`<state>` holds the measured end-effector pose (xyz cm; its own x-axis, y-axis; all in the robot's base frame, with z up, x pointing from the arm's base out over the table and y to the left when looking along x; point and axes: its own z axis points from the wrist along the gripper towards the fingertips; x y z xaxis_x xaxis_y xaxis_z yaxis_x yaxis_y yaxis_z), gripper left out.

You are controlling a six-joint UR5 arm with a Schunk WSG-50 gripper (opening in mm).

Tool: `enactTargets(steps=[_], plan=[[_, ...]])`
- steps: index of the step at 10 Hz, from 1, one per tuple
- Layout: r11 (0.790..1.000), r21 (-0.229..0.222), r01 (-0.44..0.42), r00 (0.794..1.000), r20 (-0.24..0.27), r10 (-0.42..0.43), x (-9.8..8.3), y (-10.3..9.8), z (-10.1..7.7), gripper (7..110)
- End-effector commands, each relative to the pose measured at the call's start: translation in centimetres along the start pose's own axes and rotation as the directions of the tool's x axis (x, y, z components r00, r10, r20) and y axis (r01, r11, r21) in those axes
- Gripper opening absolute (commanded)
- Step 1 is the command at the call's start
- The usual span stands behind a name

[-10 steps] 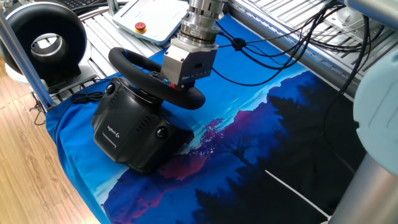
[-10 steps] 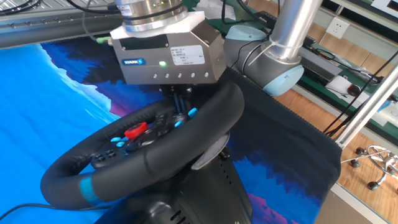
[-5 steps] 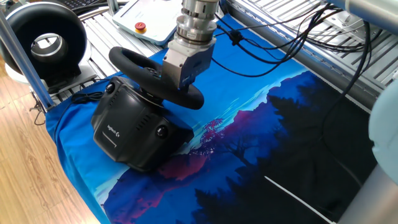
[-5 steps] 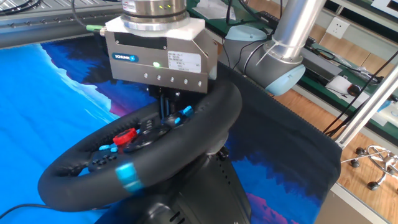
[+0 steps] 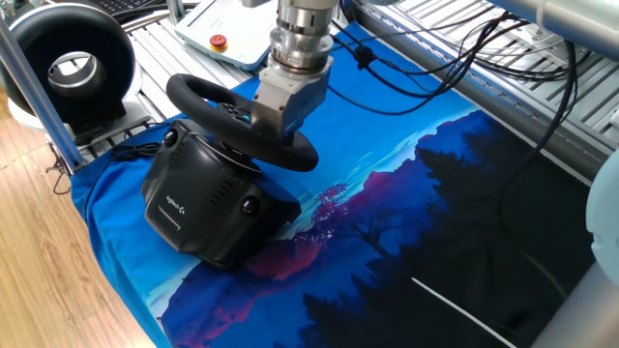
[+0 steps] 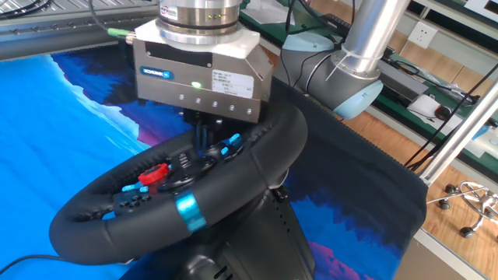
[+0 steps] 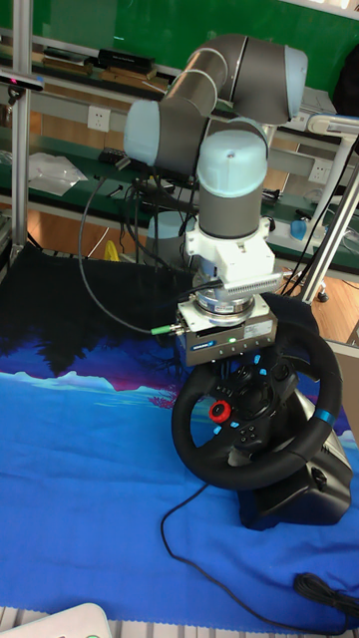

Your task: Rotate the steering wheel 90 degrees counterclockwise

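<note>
Tall fixed view: gripper [image 7: 237, 377] reaches inside the black round blue-striped steering wheel [image 7: 199, 459]; jaw state unreadable, so slipping could stall rotation.

a robotics lab/test cell: grey industrial robot arm [image 7: 234, 150] mounted over a worktop [image 5: 464, 232] draped in a blue mountain-print cloth, aluminium profile framing [image 5: 29, 72] round it, loose black cables [image 5: 435, 68] strung across the back. e-stop pendant w/ red button [image 5: 220, 42] at the far edge, wall sockets [image 6: 422, 34] and benches w/ gear behind, green wall board [image 7: 150, 25], wood-look floor [image 5: 48, 261], office chair base [image 6: 467, 204]
</note>
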<state>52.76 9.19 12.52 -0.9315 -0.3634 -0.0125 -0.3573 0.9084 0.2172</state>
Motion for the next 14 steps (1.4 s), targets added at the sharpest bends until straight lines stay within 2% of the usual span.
enactTargets(steps=[1,2,5,7,8,10,12,14], plan=[[0.995,0.074,0.066,0.998,0.002,-0.067,-0.4,-2.1,-1.7,7],[0.994,0.095,0.056,0.998,-0.007,-0.056,-0.5,-2.0,-2.0,7],[0.996,0.068,0.055,0.998,-0.025,-0.053,0.1,-0.8,-2.8,7],[0.997,0.063,0.051,0.999,-0.02,-0.049,0.4,-0.2,-4.1,7],[0.998,0.043,0.044,0.999,-0.016,-0.043,0.5,0.7,-4.9,7],[0.999,-0.046,0.021,1.0,0.0,-0.021,0.7,3.2,-6.1,7],[0.995,-0.095,-0.014,1.0,-0.011,0.013,1.0,4.2,-6.4,7],[0.975,-0.207,-0.082,0.996,-0.045,0.074,1.4,6.8,-6.7,7]])
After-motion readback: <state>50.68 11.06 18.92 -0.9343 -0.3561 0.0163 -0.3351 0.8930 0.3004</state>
